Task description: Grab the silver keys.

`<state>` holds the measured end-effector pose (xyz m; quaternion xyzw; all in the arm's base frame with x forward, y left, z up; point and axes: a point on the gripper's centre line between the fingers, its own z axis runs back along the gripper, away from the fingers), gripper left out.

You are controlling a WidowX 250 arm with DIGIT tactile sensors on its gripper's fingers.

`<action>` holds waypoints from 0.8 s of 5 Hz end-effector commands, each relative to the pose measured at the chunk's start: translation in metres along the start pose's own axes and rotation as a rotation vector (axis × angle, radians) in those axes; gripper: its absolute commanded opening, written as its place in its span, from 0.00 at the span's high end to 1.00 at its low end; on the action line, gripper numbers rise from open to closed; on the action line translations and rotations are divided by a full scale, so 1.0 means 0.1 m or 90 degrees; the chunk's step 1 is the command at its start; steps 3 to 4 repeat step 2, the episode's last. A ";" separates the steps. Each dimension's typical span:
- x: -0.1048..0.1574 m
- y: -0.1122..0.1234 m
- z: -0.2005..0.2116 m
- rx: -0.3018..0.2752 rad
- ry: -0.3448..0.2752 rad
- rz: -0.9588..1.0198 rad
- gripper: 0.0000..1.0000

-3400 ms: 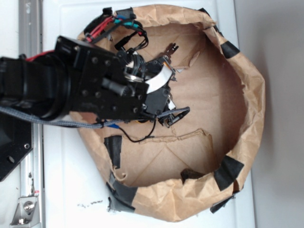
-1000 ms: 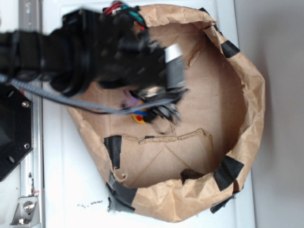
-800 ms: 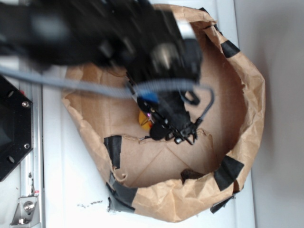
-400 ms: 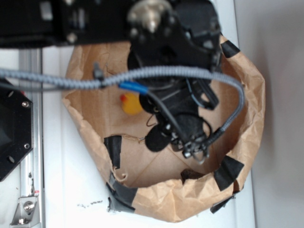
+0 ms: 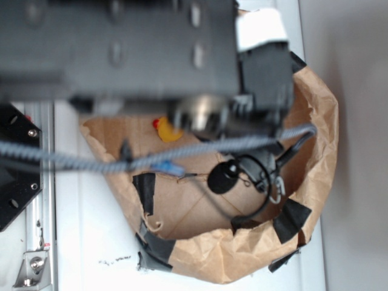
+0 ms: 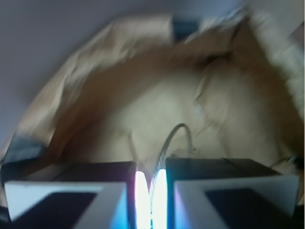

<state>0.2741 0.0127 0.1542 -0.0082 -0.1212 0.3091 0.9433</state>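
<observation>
My gripper [image 6: 151,191] is shut, its two fingers pressed together on a thin wire ring of the silver keys [image 6: 172,137] that arcs up from between them. In the exterior view a small silver piece of the keys [image 5: 276,187] hangs below the blurred black arm [image 5: 151,54], over the right part of the brown paper bag [image 5: 318,145]. The fingers themselves are hidden under the arm in that view. The bag's floor lies well below the gripper in the wrist view.
A small yellow rubber duck [image 5: 167,130] lies on the bag floor to the left. Black tape patches [image 5: 144,191] [image 5: 291,219] mark the bag's crumpled walls. A grey braided cable [image 5: 79,159] crosses the view. A black base plate [image 5: 15,182] sits at left.
The arm has risen towards the camera and now fills the top of the view. The keys hang from the gripper above the bag floor, and the duck is uncovered.
</observation>
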 end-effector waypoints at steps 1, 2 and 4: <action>-0.01 0.04 0.07 -0.059 -0.056 -0.037 1.00; 0.02 0.00 -0.02 -0.043 -0.079 -0.045 1.00; 0.02 0.00 -0.02 -0.043 -0.079 -0.045 1.00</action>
